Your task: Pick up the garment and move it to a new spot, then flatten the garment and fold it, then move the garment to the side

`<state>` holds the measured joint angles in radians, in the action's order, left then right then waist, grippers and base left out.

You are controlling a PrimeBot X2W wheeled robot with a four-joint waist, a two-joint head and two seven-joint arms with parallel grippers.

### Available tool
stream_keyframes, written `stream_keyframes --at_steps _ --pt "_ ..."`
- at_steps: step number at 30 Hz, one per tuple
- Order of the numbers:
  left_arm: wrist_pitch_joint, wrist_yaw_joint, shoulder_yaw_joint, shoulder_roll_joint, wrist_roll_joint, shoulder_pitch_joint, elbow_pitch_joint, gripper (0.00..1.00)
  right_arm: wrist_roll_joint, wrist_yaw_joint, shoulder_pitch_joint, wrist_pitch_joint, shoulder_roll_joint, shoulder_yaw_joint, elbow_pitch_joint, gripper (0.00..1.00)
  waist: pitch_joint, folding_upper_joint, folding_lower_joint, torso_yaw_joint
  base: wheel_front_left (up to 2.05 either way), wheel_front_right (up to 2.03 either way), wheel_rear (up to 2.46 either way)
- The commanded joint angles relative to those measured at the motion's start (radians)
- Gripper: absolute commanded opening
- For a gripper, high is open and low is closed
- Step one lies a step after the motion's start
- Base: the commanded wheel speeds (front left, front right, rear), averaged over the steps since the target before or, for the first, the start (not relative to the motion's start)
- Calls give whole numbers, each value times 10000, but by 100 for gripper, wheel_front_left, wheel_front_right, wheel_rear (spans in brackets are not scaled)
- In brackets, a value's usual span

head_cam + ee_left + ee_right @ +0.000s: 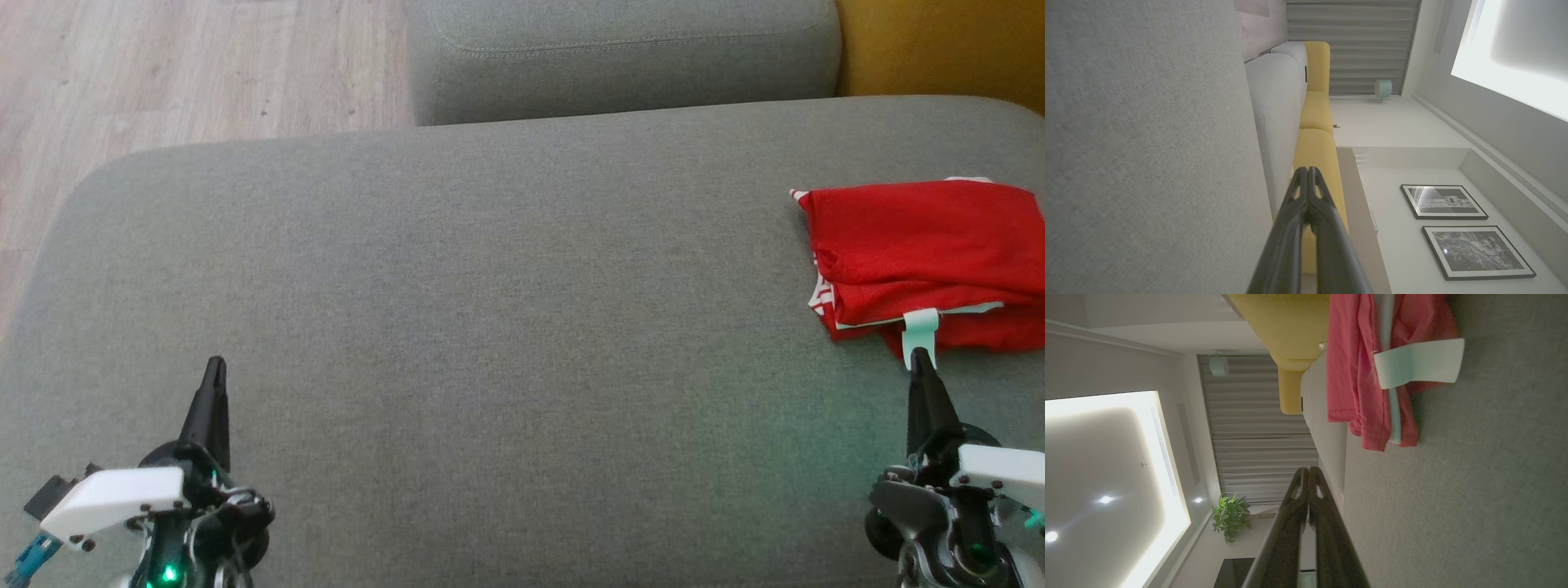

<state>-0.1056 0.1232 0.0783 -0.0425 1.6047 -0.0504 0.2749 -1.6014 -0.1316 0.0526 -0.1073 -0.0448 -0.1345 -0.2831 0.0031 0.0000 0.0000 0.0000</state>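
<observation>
The garment [922, 249] is red with white trim, folded into a flat stack at the right edge of the grey sofa cushion [490, 310]. A pale band sticks out of its near edge. My right gripper [918, 353] is shut and empty, its tip just short of that band. In the right wrist view the garment [1355, 371] lies ahead of the shut right gripper [1308, 469], apart from it. My left gripper [215, 362] is shut and empty over bare cushion at the lower left; in the left wrist view the left gripper [1306, 169] points along the cushion.
A second grey cushion [620, 57] lies behind, with a yellow cushion [939, 45] at the back right. Wooden floor [188, 73] shows at the upper left, beyond the cushion's rounded edge. Framed pictures [1443, 202] hang on a wall.
</observation>
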Motion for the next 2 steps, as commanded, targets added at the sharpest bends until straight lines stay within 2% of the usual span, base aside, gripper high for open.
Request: stream_keyframes --at_steps 1,2 --pt "-77 75 354 -77 40 -577 -295 0 -62 9 555 -68 -55 196 383 0 0 0 0 0 0 0 0" --pt "-77 75 354 -77 40 -577 -295 0 -62 9 555 -68 -55 196 383 0 0 0 0 0 0 0 0"
